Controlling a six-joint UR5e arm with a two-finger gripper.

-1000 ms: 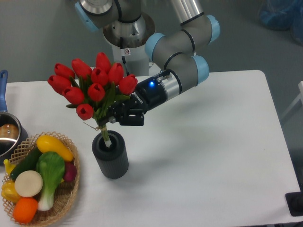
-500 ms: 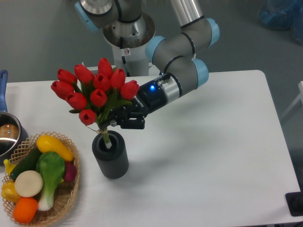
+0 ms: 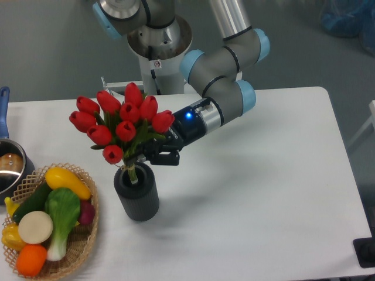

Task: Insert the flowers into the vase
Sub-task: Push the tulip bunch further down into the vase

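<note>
Here the gripper [image 3: 142, 157] reaches in from the right, just above the mouth of the vase [image 3: 137, 193], with its fingers [image 3: 167, 157] clamped on the flowers [image 3: 120, 123] low down on the stems. The bunch leans up and to the left from the grip, its red buds spread out above and to the left of the vase, green leaves showing among them. The pale stem ends drop from the grip down into the round opening of the vase, so the bottom of the bunch is already inside the mouth while the buds and leaves stand clear above it. How far down the stems go cannot be told, as the inside is dark.

The vase stands upright on the white counter [image 3: 263, 193], towards the left and rather near, dark grey and ribbed. The arm [image 3: 220, 76] comes down from its base at the far side and bends towards the left, a small blue light glowing on the wrist just behind the gripper.

To the left of the vase, near but apart from it, a wicker basket [image 3: 88, 237] sits at the near left corner of the counter, filled with toy vegetables [image 3: 50, 216] in yellow, green, white and orange. Further left, at the edge of the view, part of a metal pot [image 3: 9, 167] shows, its blue handle [image 3: 3, 108] pointing away
</note>
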